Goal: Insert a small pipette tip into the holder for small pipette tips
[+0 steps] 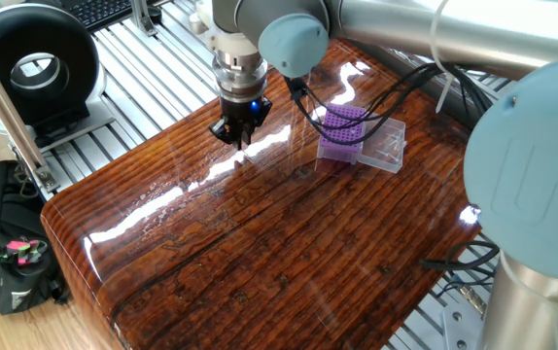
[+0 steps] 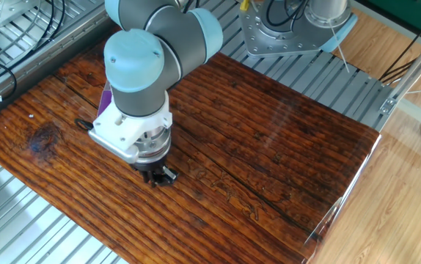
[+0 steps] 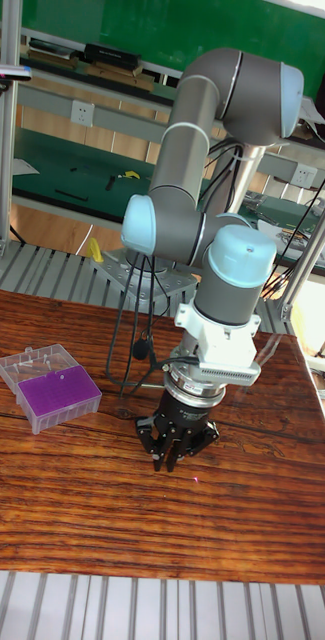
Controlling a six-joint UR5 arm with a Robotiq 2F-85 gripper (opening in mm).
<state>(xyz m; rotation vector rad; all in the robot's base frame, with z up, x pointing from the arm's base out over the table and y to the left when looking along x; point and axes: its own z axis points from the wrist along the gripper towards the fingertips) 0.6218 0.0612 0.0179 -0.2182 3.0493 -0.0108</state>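
black two-finger gripper [image 3: 176, 457] low over table, fingers nearly closed, tip not visible | purple gridded tip holder [image 3: 58, 394] well apart | tip likely light, brittle: pinch upper shaft

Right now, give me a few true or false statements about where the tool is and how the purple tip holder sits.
1. The tool points down close above the wooden table. True.
2. The tool is directly over the holder for small pipette tips. False: it stands beside it, apart.
3. The purple block adjoins a clear plastic box. True.
4. The holder lies on the floor. False: it rests on the table.
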